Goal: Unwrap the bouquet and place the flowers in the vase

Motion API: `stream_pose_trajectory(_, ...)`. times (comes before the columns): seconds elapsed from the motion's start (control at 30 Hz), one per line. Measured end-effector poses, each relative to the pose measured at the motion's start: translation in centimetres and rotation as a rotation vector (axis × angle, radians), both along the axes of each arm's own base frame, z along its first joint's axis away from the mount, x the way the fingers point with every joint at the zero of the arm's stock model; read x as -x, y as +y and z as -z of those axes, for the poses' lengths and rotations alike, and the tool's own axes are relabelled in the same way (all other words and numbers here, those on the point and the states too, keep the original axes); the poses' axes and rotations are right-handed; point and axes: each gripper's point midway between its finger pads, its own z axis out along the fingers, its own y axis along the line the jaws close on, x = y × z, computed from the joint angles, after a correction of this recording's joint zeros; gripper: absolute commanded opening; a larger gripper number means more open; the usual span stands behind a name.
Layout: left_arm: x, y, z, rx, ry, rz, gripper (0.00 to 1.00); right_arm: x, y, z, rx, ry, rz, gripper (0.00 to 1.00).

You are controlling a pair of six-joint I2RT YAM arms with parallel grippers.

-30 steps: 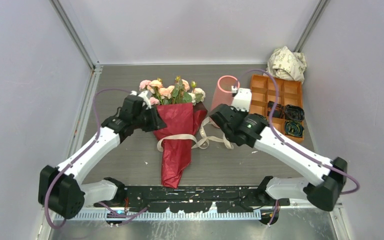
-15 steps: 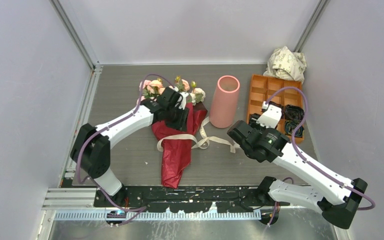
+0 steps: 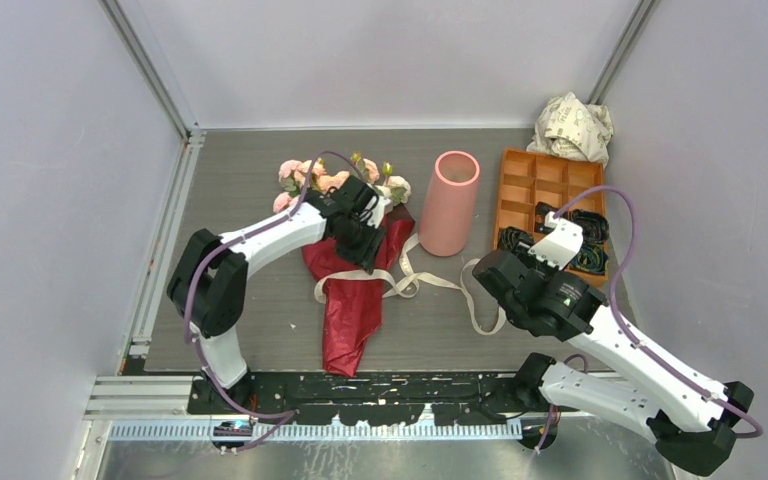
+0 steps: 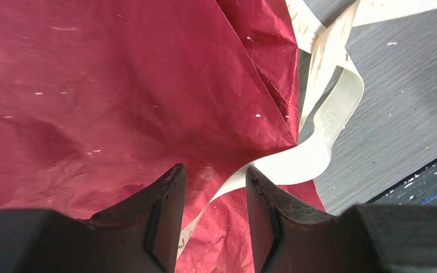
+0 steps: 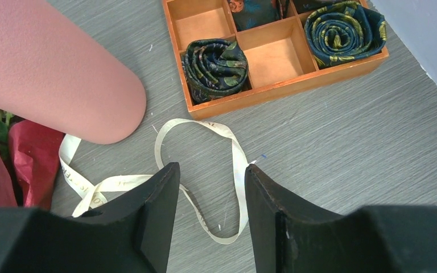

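Pale grey walls [image 3: 380,60] enclose the grey wood-grain bench [image 3: 260,300]. The bouquet [image 3: 352,300] lies left of the standing vase [image 3: 450,205]. The left fingers [image 4: 165,210] are parted over its red paper and the right fingers [image 5: 159,210] are parted above the loose ribbon [image 4: 331,115]; both are empty.

The bench [image 3: 260,170] is a dark grey board with a fine grain, flecked here and there with white specks. The bouquet [image 3: 352,300] lies flat on it near the middle, its dark red paper tapering toward the near edge and the flowers [image 3: 288,170] pointing to the far side. A cream ribbon [image 4: 330,114] trails from the paper to the right and ends in a loose loop on the bare board. Just right of the flowers stands the pink vase [image 3: 450,205], upright. Further right sits an orange tray [image 3: 532,172] of compartments, and behind it, in the far right corner, a crumpled ball of printed white paper [image 3: 572,125]
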Motion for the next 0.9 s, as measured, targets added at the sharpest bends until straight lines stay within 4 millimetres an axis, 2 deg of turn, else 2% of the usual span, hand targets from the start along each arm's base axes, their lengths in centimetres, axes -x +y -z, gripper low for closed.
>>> stream_pose_trajectory(0.1,0.9,-0.4,0.9,-0.008,0.034,0.021,0.4,0.1,-0.1,-0.1,-0.008,-0.007,-0.001,0.52)
stream_pose_trajectory(0.3,2.7,-1.4,1.5,-0.01,0.054,0.064,0.06,0.2,-0.3,-0.2,-0.015,-0.015,-0.002,0.52)
stream_pose_trajectory(0.43,3.3,-1.2,2.3,-0.029,0.06,0.048,0.0,0.2,-0.2,-0.2,-0.014,-0.015,-0.004,0.52)
stream_pose_trajectory(0.57,2.8,0.4,2.1,-0.087,0.019,-0.028,0.0,0.1,-0.1,-0.3,-0.01,-0.017,-0.012,0.52)
stream_pose_trajectory(0.67,1.8,1.7,-0.4,-0.106,-0.068,-0.102,0.0,-0.1,0.0,-0.4,-0.002,-0.017,-0.022,0.52)
stream_pose_trajectory(0.7,1.5,2.3,-1.8,-0.105,-0.109,-0.133,0.0,-0.1,0.1,-0.4,0.0,-0.017,-0.026,0.52)
stream_pose_trajectory(0.83,0.0,5.3,-8.6,-0.06,-0.294,-0.294,0.0,-0.5,0.9,-0.5,-0.005,-0.014,-0.058,0.52)
stream_pose_trajectory(0.9,-0.8,7.9,-12.3,-0.035,-0.397,-0.421,0.02,-0.7,1.5,-0.5,-0.012,-0.01,-0.086,0.52)
